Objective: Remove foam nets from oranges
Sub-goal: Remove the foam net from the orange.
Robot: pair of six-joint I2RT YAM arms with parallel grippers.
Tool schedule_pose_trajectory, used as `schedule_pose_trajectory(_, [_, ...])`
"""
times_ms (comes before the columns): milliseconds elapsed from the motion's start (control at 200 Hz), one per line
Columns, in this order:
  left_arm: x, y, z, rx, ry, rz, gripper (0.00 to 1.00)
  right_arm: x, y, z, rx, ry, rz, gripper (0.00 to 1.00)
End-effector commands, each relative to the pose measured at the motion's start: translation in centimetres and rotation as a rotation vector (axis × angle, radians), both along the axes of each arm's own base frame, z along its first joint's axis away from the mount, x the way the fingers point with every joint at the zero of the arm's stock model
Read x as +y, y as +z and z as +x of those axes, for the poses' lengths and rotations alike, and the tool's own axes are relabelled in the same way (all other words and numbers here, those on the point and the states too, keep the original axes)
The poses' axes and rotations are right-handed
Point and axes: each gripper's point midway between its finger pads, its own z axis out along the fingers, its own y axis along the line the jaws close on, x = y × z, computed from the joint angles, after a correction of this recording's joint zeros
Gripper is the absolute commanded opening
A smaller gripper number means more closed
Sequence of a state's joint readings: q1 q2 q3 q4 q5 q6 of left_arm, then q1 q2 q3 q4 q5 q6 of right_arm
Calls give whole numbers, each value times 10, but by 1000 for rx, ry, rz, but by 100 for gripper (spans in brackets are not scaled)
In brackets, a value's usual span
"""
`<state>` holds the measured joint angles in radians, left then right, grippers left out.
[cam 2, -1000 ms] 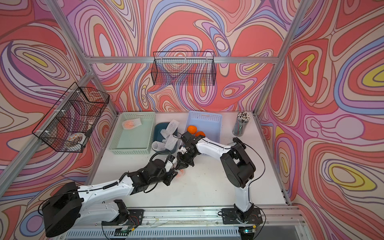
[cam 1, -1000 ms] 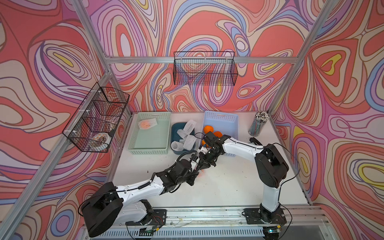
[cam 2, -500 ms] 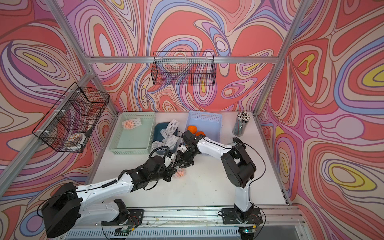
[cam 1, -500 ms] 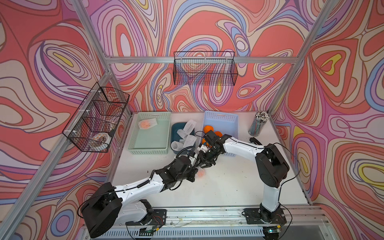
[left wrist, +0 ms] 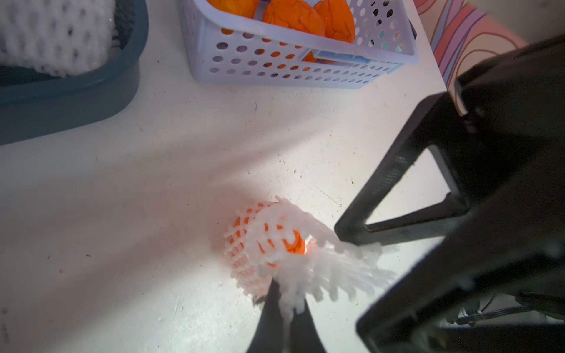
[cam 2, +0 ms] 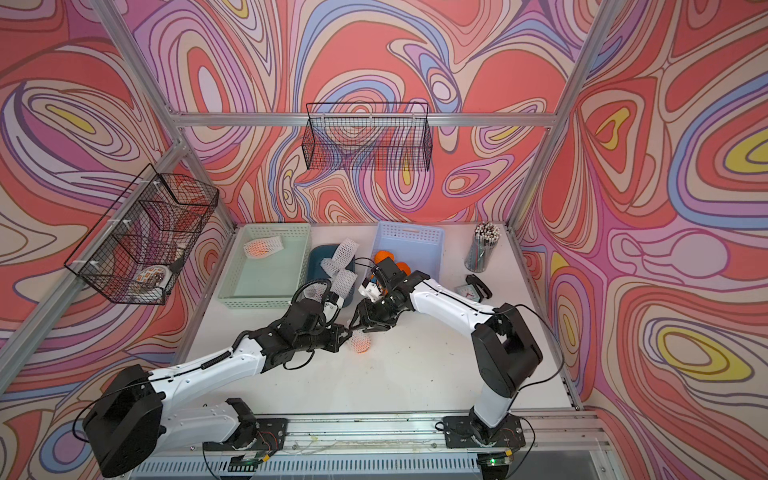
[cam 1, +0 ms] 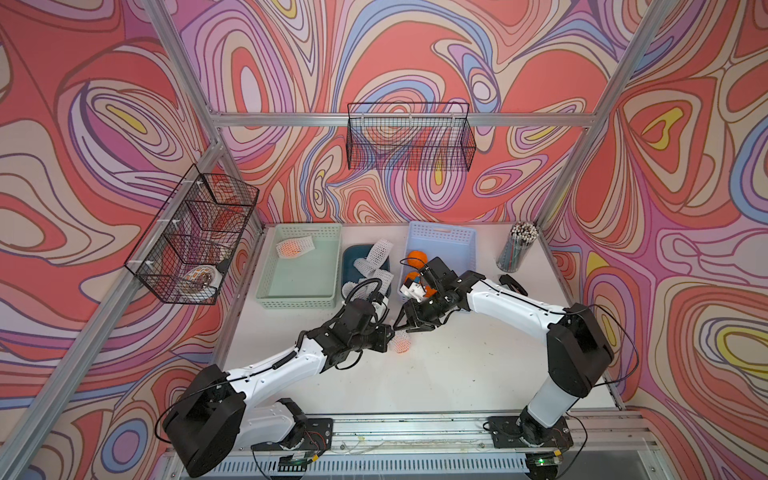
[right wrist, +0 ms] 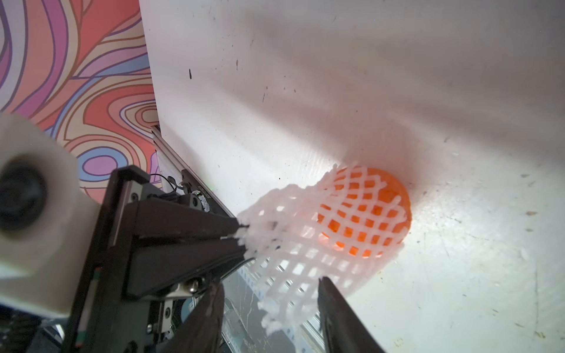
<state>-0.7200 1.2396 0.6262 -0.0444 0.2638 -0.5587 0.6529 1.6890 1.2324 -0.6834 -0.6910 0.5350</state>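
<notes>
Pinched tight w/ left gripper [right wrist: 241, 235] on the bunched loose end of one foam net [right wrist: 305, 244]; no gap visible at its tip. Spread roughly half-way w/ right gripper [right wrist: 269, 293], jaws either side of the net's open mouth, gripping nothing. Lying on the white table [cam 1: 457, 374] near its middle, just in front of both grippers: the orange [right wrist: 394, 189], sitting at the far end of the sleeve, a bare edge showing past the mesh in the right wrist view. Elsewhere: bare oranges [left wrist: 290, 15] in the lilac basket [cam 1: 449, 245], empty nets [cam 1: 380, 249] in the dark blue tray [cam 1: 353, 254], one more netted orange [cam 1: 291, 248] in the green basket [cam 1: 303, 291].

Judged step: stripping the sleeve off this fruit, prob. well along.

Poss. trouble from here:
- Dragging fruit along w/ the net on a pull by the left, w/ nothing pinning the orange down
- Popping free suddenly & rolling off across the smooth top, maybe toward the front edge
- Losing the thin pinch on soft foam, or tearing mesh strands, under too hard a tug
- Snagging right fingers [right wrist: 333, 302] in the diamond holes on closing, or squashing fruit instead of net
- Knocking grippers together, given tips v. close
</notes>
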Motion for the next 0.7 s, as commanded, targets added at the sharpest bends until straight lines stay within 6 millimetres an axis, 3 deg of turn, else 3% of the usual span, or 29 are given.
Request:
schedule_pose_trajectory(0, [0,2,1,50,8,3,0,-7,-6,-1,-68,22,-10,55])
schedule_pose_trajectory(140, [-1,14,8,48,17,-10,0,-11,-5,3,-89,10,-26,55])
schedule_pose_trajectory(225, [2,23,13,44,37,-19,0,-11,7,9,-128,-7,-16,56])
schedule_pose_trajectory(331, [8,37,20,39,54,-31,0,-13,23,16,-196,-27,-2,69])
schedule_pose_trajectory(431, [13,52,25,33,63,-39,0,-16,26,17,-210,-16,-5,73])
schedule_pose_trajectory(536, [30,62,31,58,108,-23,0,-18,28,16,-211,-19,-17,75])
schedule_pose_trajectory(696, [54,94,46,68,152,-36,0,-19,26,15,-197,-19,-30,79])
